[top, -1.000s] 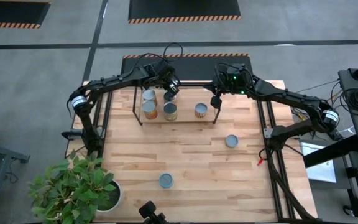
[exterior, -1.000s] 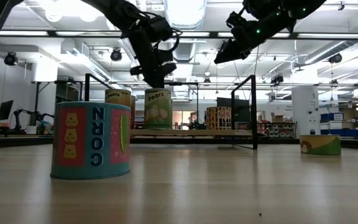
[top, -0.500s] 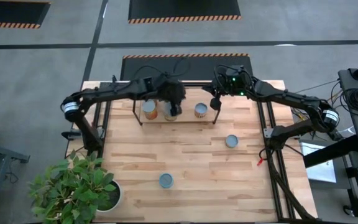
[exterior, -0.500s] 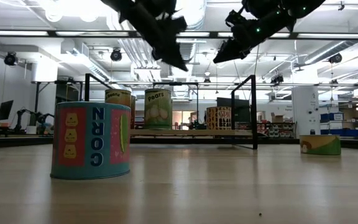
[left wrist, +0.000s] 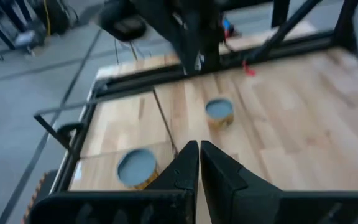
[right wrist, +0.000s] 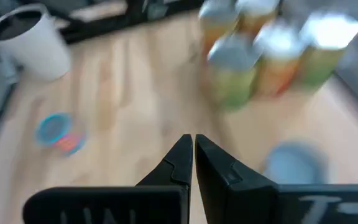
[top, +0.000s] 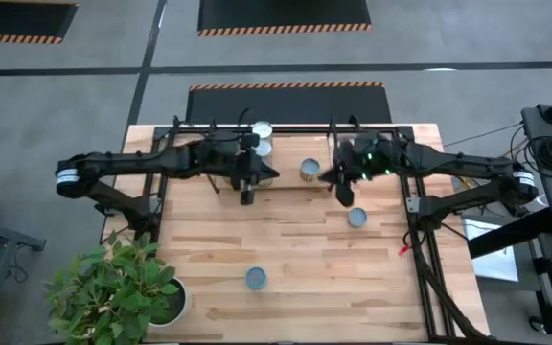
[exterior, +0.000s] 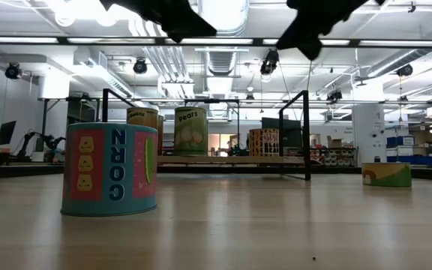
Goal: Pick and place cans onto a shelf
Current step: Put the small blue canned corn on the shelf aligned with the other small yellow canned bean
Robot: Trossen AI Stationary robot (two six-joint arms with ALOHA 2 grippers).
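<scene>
A light wooden table (top: 286,249) carries the shelf (top: 286,129), a low black-rod rack at its far edge, holding several upright cans; the plainest is one can (top: 310,171) towards the shelf's right end. Two more cans stand loose in front of the shelf: a blue-topped can (top: 356,218) just off its right end, and a corn can (top: 256,278) well forward of it. The left gripper (left wrist: 197,163) hangs just before the shelf's left half, the right gripper (right wrist: 192,157) by its right end, both pinched closed on nothing.
</scene>
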